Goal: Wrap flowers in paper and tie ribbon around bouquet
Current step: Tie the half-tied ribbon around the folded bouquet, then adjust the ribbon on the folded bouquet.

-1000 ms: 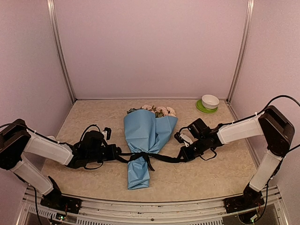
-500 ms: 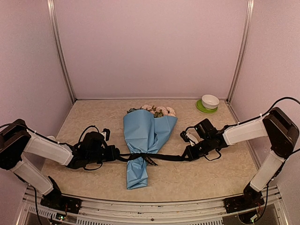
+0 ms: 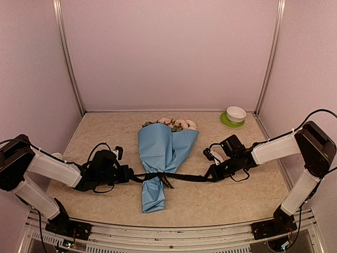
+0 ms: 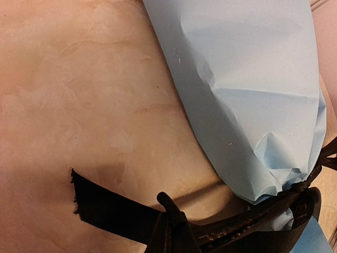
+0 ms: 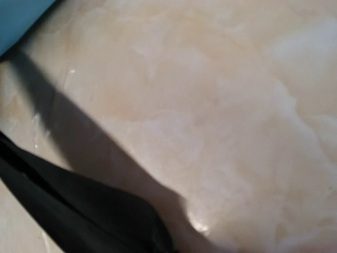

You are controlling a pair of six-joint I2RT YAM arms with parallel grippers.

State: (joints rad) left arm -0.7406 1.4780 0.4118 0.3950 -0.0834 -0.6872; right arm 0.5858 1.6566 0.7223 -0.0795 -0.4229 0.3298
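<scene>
The left fingers (image 4: 168, 224) and right fingers (image 3: 212, 174) each pinched the ribbon (image 3: 185, 177), which likely needed slow, even pulls to tighten around the bouquet (image 3: 162, 150).

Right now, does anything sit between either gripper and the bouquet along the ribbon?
Nothing visible. The ribbon runs over the table from the left gripper, around the bouquet, to the right gripper.

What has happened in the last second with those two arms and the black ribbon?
The right pincer slid outward to the right and the left pincer edged left. That drew the ribbon straight and cinched its loose knot tight around the bouquet. Both pincers kept their grip on the ribbon ends. The bowl and green plate did not move.
</scene>
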